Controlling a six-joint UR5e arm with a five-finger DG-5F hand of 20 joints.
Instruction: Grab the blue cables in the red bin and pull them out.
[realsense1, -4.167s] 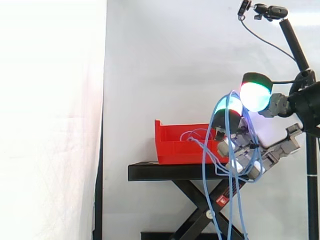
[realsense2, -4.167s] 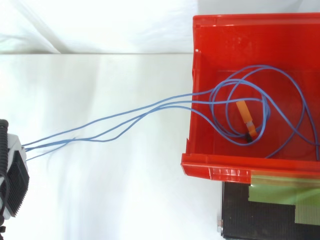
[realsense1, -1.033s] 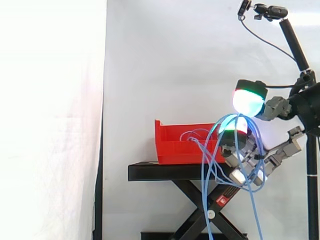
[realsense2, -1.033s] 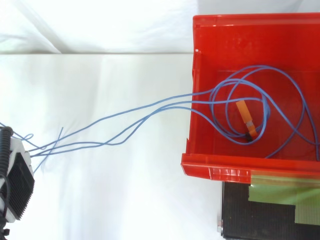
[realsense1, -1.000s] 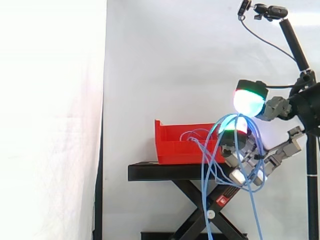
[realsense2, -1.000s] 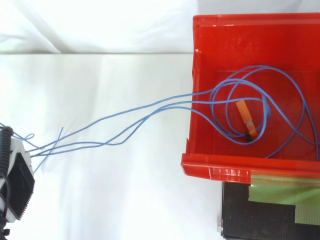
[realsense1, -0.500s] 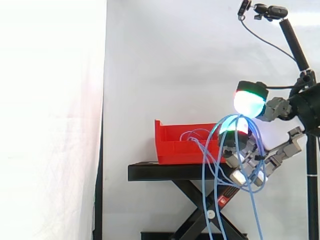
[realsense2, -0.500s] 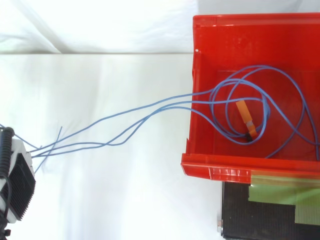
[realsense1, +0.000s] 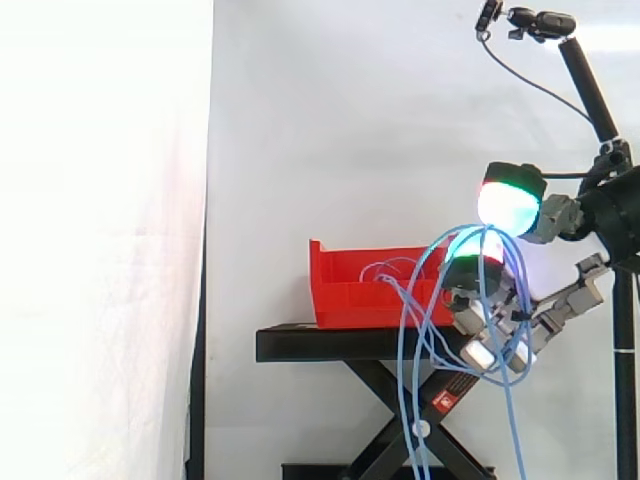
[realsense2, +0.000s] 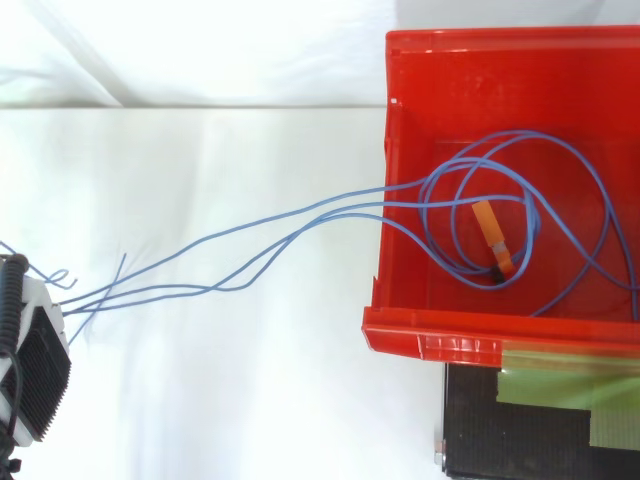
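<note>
The red bin (realsense1: 365, 290) stands on a black stand, and its wall (realsense2: 400, 250) faces the hand. Thin blue cables (realsense2: 520, 205) lie coiled on its floor around an orange tag (realsense2: 492, 238). Several strands leave over the bin's open side and run across to the hand (realsense2: 38, 365) at the left edge. In the side view the hand (realsense1: 545, 310) hangs right of the bin, just below its rim. Its fingers are curled with the blue cables (realsense1: 478, 245) looped over them. Long ends dangle down beside the stand.
The black scissor stand (realsense1: 350, 343) carries the bin, and its top (realsense2: 530, 425) shows beside the bin. A camera on a black pole (realsense1: 590, 90) rises behind the arm at the right. A white curtain hangs behind everything.
Since four seconds ago the hand has sunk a little and the strands hang slacker, with loose ends fanning out near it. In the last half second the upper glowing pad shifted slightly right.
</note>
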